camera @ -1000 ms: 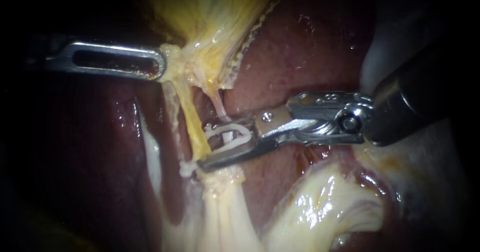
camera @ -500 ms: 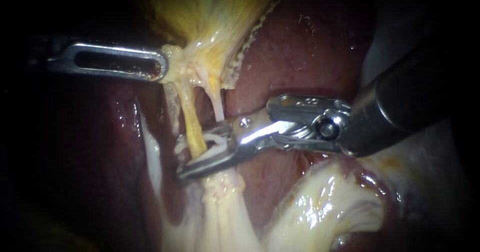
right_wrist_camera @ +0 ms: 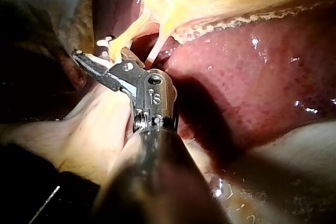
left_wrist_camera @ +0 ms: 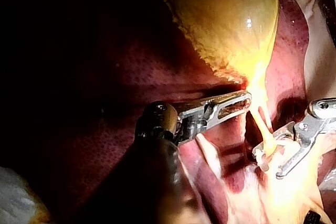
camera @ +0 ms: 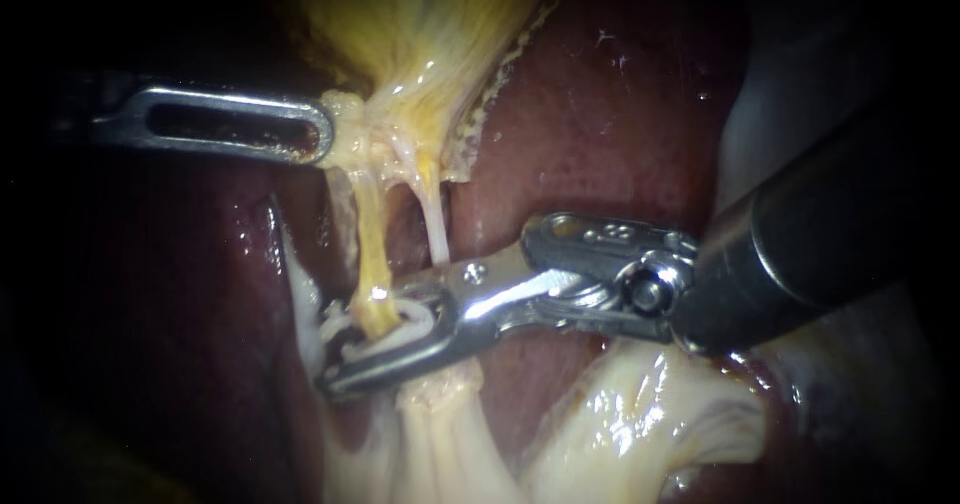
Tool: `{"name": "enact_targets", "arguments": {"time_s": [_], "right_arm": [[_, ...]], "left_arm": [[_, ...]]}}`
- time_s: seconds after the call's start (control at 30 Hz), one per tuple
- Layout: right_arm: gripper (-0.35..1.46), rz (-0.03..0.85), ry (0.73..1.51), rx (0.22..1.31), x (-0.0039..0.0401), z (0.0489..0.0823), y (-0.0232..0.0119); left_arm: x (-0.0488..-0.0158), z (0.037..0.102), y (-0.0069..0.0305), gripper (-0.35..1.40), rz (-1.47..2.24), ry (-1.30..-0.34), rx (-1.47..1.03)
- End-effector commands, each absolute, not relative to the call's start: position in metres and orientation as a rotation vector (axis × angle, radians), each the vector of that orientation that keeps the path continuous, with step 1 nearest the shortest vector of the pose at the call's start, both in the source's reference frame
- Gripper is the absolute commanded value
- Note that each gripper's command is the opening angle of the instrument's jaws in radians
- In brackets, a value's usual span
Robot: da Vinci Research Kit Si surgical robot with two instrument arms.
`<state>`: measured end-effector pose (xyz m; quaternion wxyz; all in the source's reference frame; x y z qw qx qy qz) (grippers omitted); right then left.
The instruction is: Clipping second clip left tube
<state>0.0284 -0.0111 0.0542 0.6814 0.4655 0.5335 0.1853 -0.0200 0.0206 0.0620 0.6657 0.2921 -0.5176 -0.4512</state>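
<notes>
Here, our right instrument (camera: 350,349) holds its jaws apart around the left tube (camera: 368,234). A white clip (camera: 408,316) is seated between them and touches both, its legs on either side of that yellow tube. Just beside it runs the paler right tube (camera: 435,226). Higher up, our left instrument (camera: 322,129) has its jaws pinching the pale tissue (camera: 350,139) under the gallbladder (camera: 420,24), with dark red liver (camera: 600,114) behind.
</notes>
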Motion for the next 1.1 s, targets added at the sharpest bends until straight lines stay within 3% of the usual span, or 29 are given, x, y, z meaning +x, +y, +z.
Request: {"name": "enact_targets", "arguments": {"time_s": [0.03, 0.37, 0.5, 1.1], "right_arm": [[0.34, 0.415, 1.197, 1.045, 0.0284, 0.0542, -0.0111], [-0.06, 0.454, 1.204, 1.002, 0.0282, 0.0545, -0.0109], [-0.35, 0.474, 1.207, 0.981, 0.0282, 0.0546, -0.0109], [-0.35, 0.503, 1.197, 0.982, 0.0279, 0.0559, -0.0105]], "left_arm": [[-0.0200, 0.0620, 0.0206, -0.35, -1.018, -1.169, 0.660], [-0.0200, 0.0620, 0.0206, -0.35, -1.018, -1.169, 0.660], [-0.0200, 0.0620, 0.0206, -0.35, -1.018, -1.169, 0.660], [-0.0200, 0.0620, 0.0206, -0.35, -1.018, -1.169, 0.660]]}}
